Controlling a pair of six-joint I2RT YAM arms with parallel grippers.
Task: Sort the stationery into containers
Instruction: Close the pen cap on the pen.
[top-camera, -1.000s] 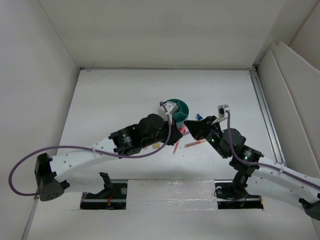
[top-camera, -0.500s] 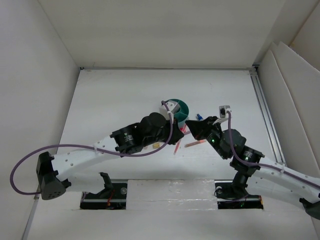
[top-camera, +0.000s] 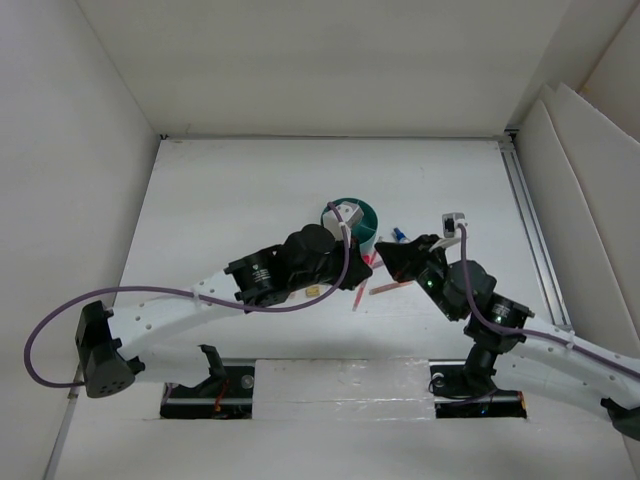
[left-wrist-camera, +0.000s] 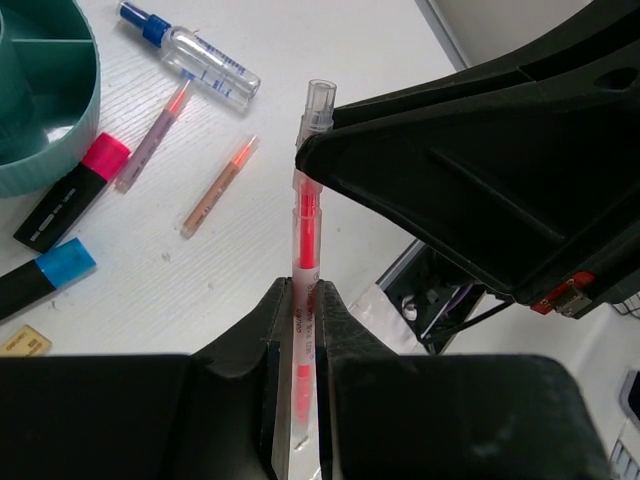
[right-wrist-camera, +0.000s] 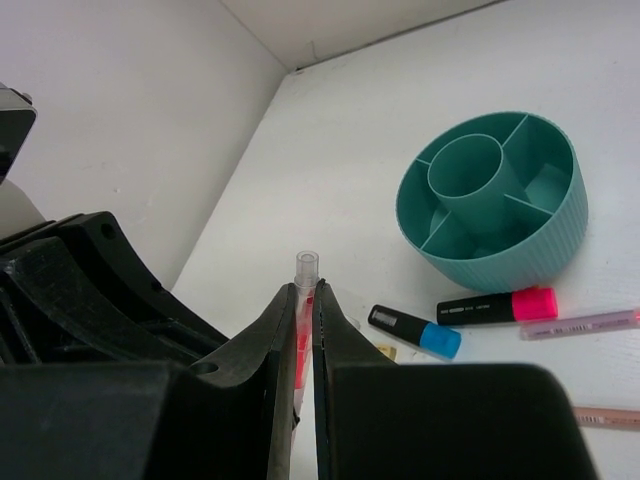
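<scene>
The left gripper (left-wrist-camera: 302, 292) has slid slightly right with the right gripper (right-wrist-camera: 305, 292). Both are clamped on one clear pink-cored plastic pen (left-wrist-camera: 307, 225), held aloft just near-right of the one round teal plastic organizer (right-wrist-camera: 520, 250). It looks like a handover, so one gripper must release next. Lying loose are two black markers, pink-ended (right-wrist-camera: 497, 307) and blue-ended (right-wrist-camera: 415, 331), two thin pink-orange pens (left-wrist-camera: 219, 186), one small clear bottle (left-wrist-camera: 205, 68) and one tiny tan block (left-wrist-camera: 22, 341).

The left gripper (top-camera: 364, 260), carrying the clear red-cored pen (left-wrist-camera: 305, 215), moves rightward along the near side of the teal organizer (top-camera: 369, 214), its wrist uncovering the rim's left edge. The right gripper (top-camera: 388, 257) shifts slightly right, away from the organizer.
</scene>
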